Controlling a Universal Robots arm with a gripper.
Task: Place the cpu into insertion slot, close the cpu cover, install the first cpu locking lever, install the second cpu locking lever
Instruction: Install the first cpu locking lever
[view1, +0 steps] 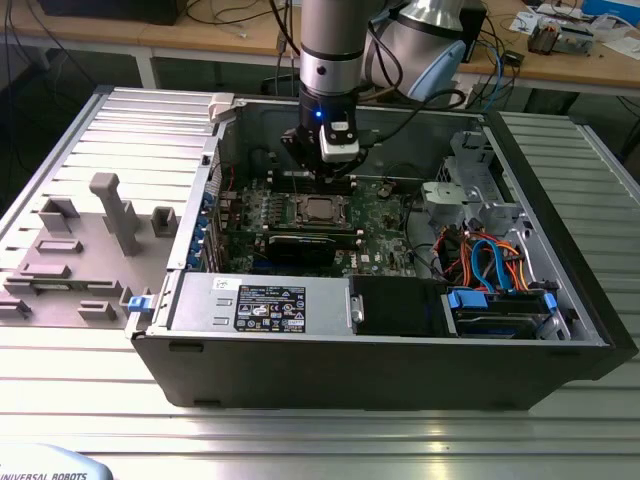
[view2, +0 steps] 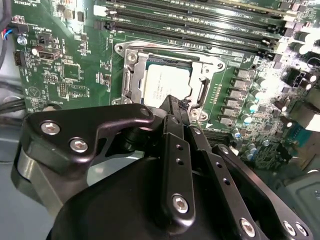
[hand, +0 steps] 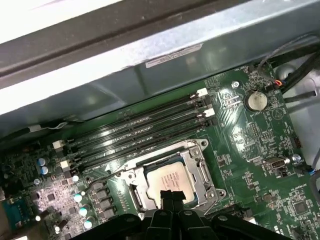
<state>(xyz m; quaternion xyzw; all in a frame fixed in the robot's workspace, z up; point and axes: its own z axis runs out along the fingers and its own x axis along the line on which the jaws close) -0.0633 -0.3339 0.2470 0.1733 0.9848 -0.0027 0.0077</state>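
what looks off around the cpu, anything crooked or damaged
Nothing stands out: the cpu lies square, with the cpu cover down around it and no damage visible. The hand hangs shut near its edge.

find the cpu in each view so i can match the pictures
exterior view: cpu sits mid-board, just beneath the gripper.
second wrist view: cpu between the memory slots and the gripper, framed by the cpu cover.
first wrist view: cpu between memory slots and gripper.
shared landmark: the gripper's black tips at the cpu's edge.
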